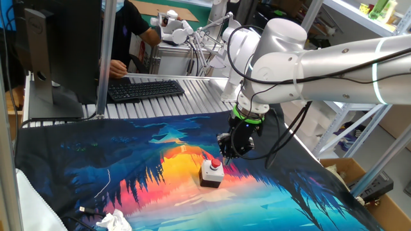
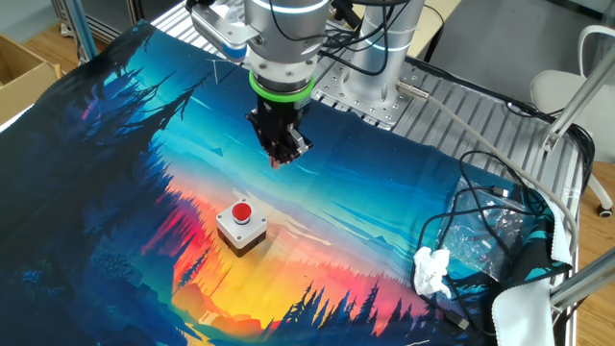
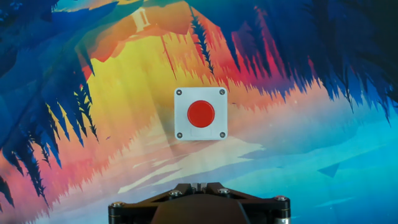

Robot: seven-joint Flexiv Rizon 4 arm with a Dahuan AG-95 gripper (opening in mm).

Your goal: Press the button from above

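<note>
The button, a red dome cap [image 3: 201, 114] on a light grey box with a dark base, stands on the colourful printed cloth [image 3: 124, 87]. It also shows in one fixed view [image 1: 215, 165] and in the other fixed view [image 2: 241, 212]. My gripper [image 2: 279, 157] hangs in the air above the cloth, a little off to one side of the button and higher than it, not touching it. In the hand view the gripper [image 3: 199, 185] sits at the bottom edge with its fingertips meeting, and the button lies ahead in the middle. The gripper [image 1: 227, 154] holds nothing.
A crumpled white tissue [image 2: 432, 272] and loose cables [image 2: 490, 207] lie at the cloth's edge. A keyboard [image 1: 144, 89], a monitor [image 1: 58, 45] and a seated person [image 1: 125, 32] are at the far side of the table. A cardboard box [image 2: 24, 62] stands off the table.
</note>
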